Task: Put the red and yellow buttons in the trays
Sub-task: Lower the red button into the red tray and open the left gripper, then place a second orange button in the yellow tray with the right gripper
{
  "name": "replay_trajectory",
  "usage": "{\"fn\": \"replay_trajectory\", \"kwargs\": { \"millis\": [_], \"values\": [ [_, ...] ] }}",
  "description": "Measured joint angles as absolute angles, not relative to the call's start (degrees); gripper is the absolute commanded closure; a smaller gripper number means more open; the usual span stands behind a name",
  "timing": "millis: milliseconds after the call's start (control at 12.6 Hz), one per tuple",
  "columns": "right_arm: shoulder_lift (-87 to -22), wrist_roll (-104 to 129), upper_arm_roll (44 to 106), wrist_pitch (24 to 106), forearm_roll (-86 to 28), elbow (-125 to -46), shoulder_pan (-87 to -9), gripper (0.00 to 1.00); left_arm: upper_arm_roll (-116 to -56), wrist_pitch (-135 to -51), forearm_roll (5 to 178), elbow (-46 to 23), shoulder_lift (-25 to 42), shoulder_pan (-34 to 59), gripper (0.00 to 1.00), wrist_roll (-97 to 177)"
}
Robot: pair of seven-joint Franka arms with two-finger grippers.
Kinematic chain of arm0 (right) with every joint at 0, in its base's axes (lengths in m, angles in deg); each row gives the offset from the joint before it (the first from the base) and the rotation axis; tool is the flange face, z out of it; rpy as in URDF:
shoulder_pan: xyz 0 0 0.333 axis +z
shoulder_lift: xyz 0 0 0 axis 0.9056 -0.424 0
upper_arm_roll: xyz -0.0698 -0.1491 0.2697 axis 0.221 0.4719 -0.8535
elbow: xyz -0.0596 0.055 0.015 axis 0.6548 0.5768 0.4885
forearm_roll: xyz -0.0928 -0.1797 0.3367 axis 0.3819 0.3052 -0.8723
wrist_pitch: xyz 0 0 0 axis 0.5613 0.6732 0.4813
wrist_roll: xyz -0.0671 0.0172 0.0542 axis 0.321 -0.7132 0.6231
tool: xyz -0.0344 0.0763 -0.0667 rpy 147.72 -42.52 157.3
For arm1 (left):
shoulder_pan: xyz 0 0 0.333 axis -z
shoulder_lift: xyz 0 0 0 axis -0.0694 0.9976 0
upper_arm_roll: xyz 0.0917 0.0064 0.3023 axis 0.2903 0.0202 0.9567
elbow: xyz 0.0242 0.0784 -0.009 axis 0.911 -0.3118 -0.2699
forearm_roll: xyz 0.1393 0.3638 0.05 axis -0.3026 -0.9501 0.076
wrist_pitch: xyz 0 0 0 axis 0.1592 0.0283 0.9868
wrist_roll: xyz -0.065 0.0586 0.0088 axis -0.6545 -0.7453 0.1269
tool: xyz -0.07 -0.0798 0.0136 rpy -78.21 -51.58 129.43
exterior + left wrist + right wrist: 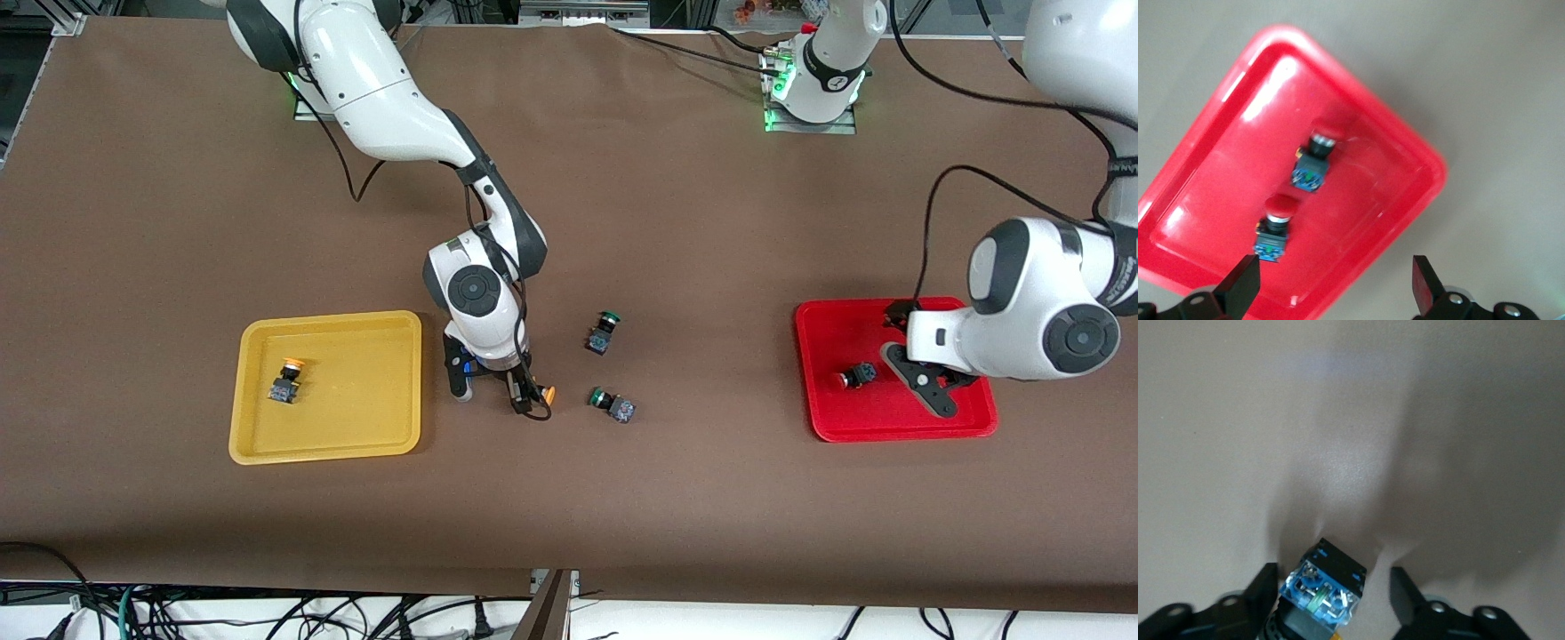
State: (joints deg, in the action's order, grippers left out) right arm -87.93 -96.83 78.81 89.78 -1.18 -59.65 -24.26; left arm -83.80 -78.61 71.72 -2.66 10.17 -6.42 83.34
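Note:
My right gripper (489, 396) is down at the table between the yellow tray (391, 324) and the green-capped switches. It is open around a yellow button (546, 395). In the right wrist view the button's blue body (1325, 583) lies between the fingers (1265, 590), with a gap to one finger. A second yellow button (286, 382) lies in the yellow tray. My left gripper (920, 382) hovers open and empty over the red tray (822, 418). The left wrist view shows two red buttons (1313, 157) (1275, 227) in the red tray (1405, 193), above my open left gripper (1335, 270).
Two green-capped switches (603, 331) (613, 405) lie on the brown table between the trays, close to my right gripper. A black cable hangs from the left arm over the red tray.

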Motion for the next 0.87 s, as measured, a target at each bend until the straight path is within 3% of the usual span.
{"fn": "replay_trajectory", "kwargs": {
  "millis": [396,871],
  "values": [
    [-87.41,-85.92,78.70,86.32,-1.30,-58.37,-24.65,1.00,-91.02,-74.92,71.72,-2.74,8.04,-5.68,0.00,56.89],
    [-80.79,-45.51,77.91,64.68,-2.27,-57.36,-33.18,1.00,-92.94,-72.89,71.45,0.43,7.99,-2.41,0.00,44.85]
  ]
}}
